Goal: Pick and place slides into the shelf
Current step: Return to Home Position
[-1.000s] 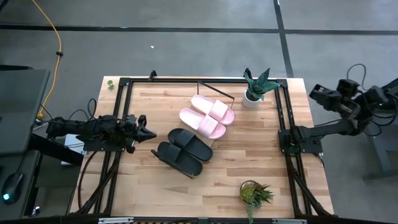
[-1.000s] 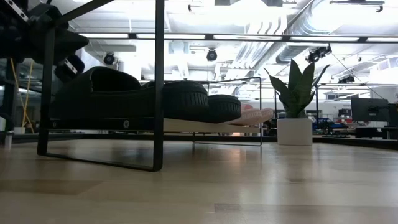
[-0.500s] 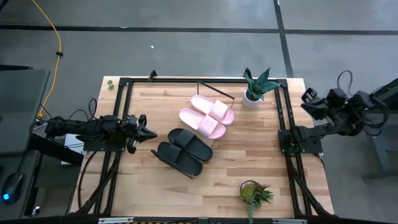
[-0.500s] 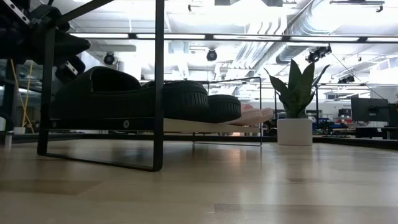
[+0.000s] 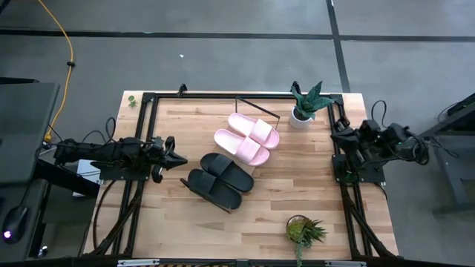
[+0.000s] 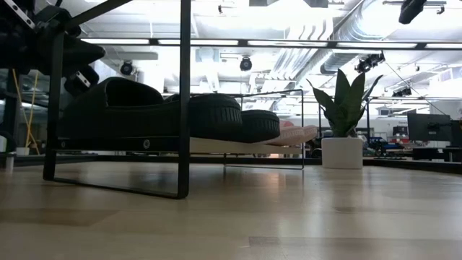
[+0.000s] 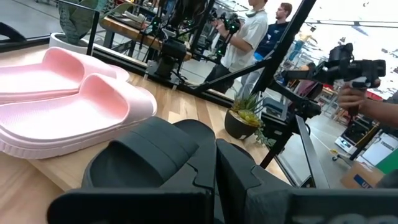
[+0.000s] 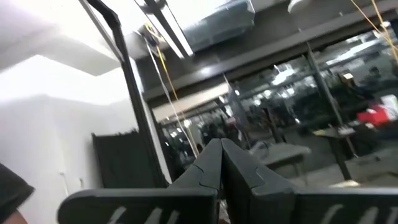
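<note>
White-potted leafy plant [image 5: 306,104] stood at a right corner of the wooden tabletop [image 5: 286,189], small dark-potted plant [image 5: 303,231] along the same side, yellow cable [image 5: 70,46] crossed the grey floor [image 5: 223,63].

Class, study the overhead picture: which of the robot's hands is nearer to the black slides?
Left. The left hand is just beside the black slides, apart from them. The right hand is far off, at the right edge of the table.

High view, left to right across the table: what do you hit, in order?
left end effector → black slides → pink slides → right end effector. The white-pot plant and the second plant both fall between the pink slides and the right end effector, but they share a column, so they are left unordered.
</note>
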`<state>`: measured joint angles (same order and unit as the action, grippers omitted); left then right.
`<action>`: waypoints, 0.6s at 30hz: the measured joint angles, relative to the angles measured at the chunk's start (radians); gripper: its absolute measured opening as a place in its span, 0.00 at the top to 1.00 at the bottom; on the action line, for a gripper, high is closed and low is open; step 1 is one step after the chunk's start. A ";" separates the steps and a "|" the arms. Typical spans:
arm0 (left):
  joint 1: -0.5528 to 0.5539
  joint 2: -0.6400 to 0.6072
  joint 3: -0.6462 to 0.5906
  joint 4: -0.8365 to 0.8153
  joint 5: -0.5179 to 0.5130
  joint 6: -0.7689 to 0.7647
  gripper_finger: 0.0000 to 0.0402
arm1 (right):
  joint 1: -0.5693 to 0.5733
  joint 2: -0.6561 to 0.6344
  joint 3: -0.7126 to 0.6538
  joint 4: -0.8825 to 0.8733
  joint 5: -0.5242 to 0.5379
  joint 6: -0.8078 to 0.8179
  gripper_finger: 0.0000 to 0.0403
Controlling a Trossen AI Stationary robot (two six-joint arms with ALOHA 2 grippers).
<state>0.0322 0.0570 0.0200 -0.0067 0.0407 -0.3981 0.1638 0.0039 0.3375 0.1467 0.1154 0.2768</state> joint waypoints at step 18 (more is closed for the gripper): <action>0.000 0.000 0.000 0.000 0.000 0.000 1.00 | 0.000 0.001 -0.322 0.494 -0.019 0.080 1.00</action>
<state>0.0322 0.0570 0.0196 -0.0071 0.0406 -0.3977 0.1635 0.0045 0.0153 0.6403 0.0965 0.3571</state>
